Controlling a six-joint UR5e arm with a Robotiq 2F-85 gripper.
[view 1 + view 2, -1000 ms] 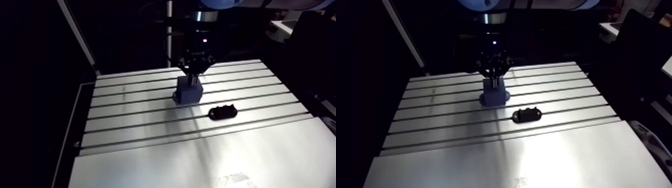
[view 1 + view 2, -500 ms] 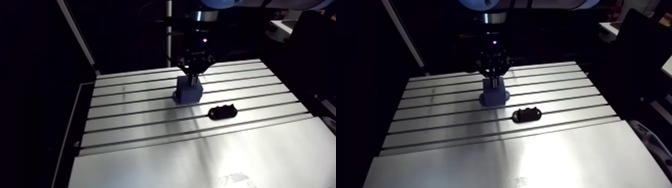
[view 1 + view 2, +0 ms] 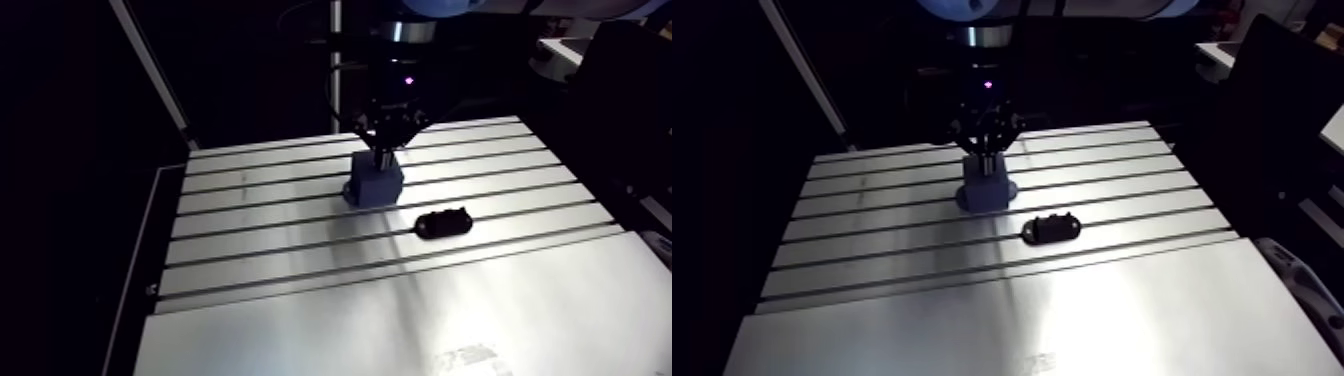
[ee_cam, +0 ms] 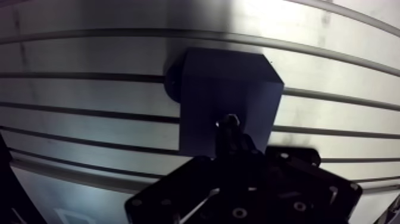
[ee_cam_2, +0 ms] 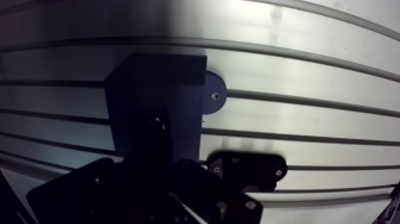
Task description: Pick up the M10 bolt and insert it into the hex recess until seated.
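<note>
Surface (image 3: pixel 300 300): slotted aluminium, grooves running 9 to 3 o'clock, brightly lit against dim surroundings. Blue block (image 3: pixel 376 185): upright on the surface toward 12 o'clock. Black oval piece (image 3: pixel 444 224): flat on the surface at 4 o'clock of the block, apart from it. Tool (image 4: pixel 229 126): directly above the block's top face, fingers clenched on a small pale metal end, the M10 bolt (image 4: pixel 230 120). Whether the bolt touches the block cannot be told.

The scene was dim, with only the table (image 3: pixel 300 320) lit and a broad glare across its near plate. A soft shadow lay beside the blue block (image 4: pixel 229 89), and in the wrist view the table's straight slots (image 4: pixel 83 75) bowed into curves.
</note>
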